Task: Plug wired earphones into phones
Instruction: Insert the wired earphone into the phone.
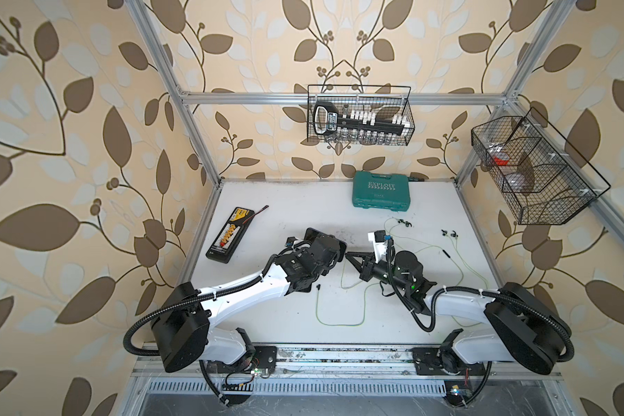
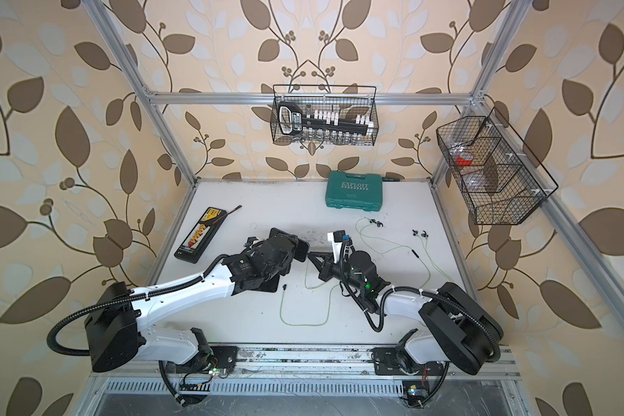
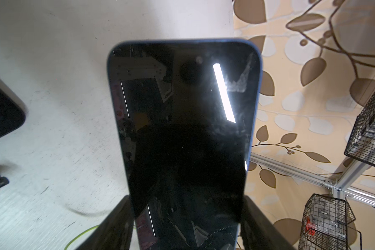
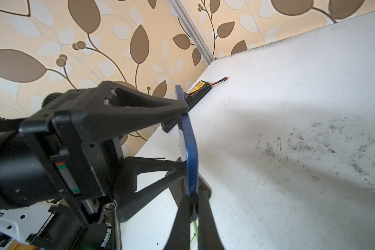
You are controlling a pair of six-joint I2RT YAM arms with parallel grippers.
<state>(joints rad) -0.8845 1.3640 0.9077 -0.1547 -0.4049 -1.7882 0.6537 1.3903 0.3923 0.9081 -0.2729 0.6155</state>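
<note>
My left gripper (image 3: 186,207) is shut on the long sides of a phone (image 3: 182,121) with a glossy black face and a blue rim, held above the table in both top views (image 1: 311,233) (image 2: 278,232). My right gripper (image 4: 194,199) is shut on a small black plug (image 4: 194,202), which sits against the phone's blue bottom edge (image 4: 192,164). A yellow-green cable (image 4: 194,225) trails from the plug. A second earphone plug (image 1: 318,287) lies loose on the table. Earbuds (image 1: 510,224) (image 1: 449,234) rest at the right. Another black phone (image 3: 0,112) lies flat beside the left arm.
A teal tool case (image 1: 380,194) stands at the back of the white table (image 1: 267,201). A long black case with orange-white bits (image 1: 227,236) lies at the left. Wire baskets hang on the back rail (image 1: 361,115) and on the right frame (image 1: 534,173). Cable loops (image 1: 339,324) cross the front.
</note>
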